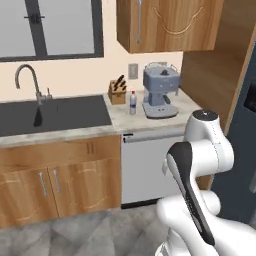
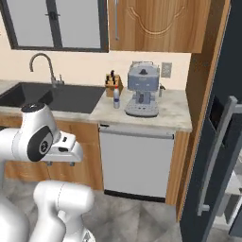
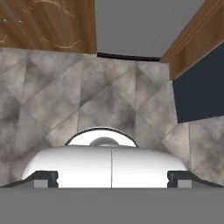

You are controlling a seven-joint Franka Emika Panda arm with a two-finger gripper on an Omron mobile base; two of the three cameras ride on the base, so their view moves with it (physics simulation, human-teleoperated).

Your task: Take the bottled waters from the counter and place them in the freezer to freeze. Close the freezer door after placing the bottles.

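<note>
One bottled water (image 1: pixel 132 103) (image 2: pixel 116 98), a small clear bottle with a pale label, stands on the beige counter (image 1: pixel 115 122) (image 2: pixel 175 116) between the knife block and the coffee machine. Its cap looks red in the left base view. The dark grey freezer door (image 2: pixel 222 94) (image 1: pixel 245 145), with its long grey handle (image 2: pixel 215 156), stands ajar at the right, and pale inner shelves (image 2: pixel 234 201) show behind it. My gripper (image 3: pixel 112 179) hangs low in front of the cabinets and points down at the floor. It is open, its fingertips (image 3: pixel 44 177) wide apart with nothing between them.
A grey-blue coffee machine (image 1: pixel 160 91) (image 2: pixel 142 90) and a knife block (image 1: pixel 117 92) flank the bottle. The dark sink (image 1: pixel 50 116) with its tap lies to the left. A silver dishwasher front (image 1: pixel 150 167) (image 2: pixel 134 163) sits under the counter. Grey tiled floor (image 3: pixel 109 100) spreads below my hand.
</note>
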